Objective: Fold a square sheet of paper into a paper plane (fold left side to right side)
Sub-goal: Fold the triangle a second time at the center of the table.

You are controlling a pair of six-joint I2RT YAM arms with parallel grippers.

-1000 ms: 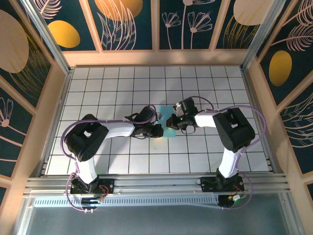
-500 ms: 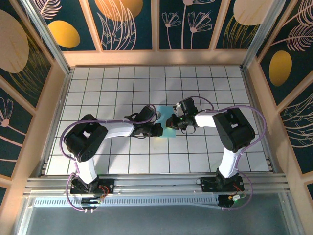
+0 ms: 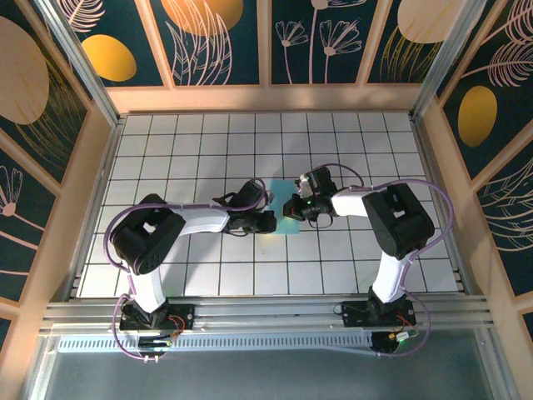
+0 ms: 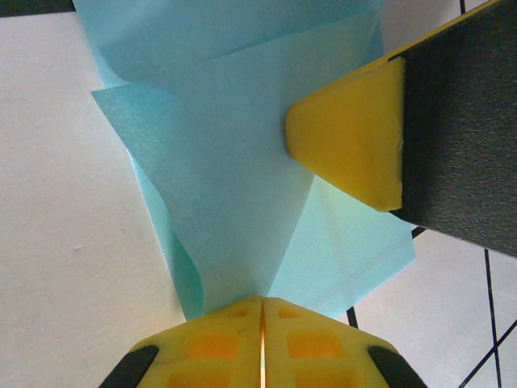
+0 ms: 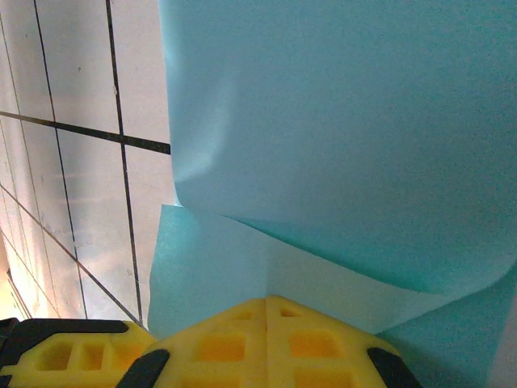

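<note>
Barely any change over the last second. In the top view both arms sit where they were, and the left gripper (image 3: pixel 268 221) has at most crept a touch toward the left edge of the table (image 3: pixel 166 142). The light-blue square sheet of paper (image 3: pixel 289 225) shows the same patch between the two heads. No new fold was made in this stretch, so it reads as a hold or a slow tensioning, not a fresh step. The sheet is around the middle of the table, slightly toward the right edge and well clear of every edge and corner. The left gripper's jaws are closed tight. In its wrist view the paper (image 4: pixel 218 162) narrows down into the seam between the tips, so it looks like a pinch on one folded end. The right gripper (image 3: pixel 294 206) is fully closed too. Its wrist view has the tips meeting at the paper's edge, under a curled-over layer of the sheet (image 5: pixel 339 137). Whether it is pinching or just pressing, I can't tell. The paper is already creased in several layers, and one layer is lifted and bowed, not flat. My read is that the left-to-right fold is mid-way, with the layer yet to be laid over and creased. Main risk is the thin paper slipping or tearing between two tight grips.
</note>
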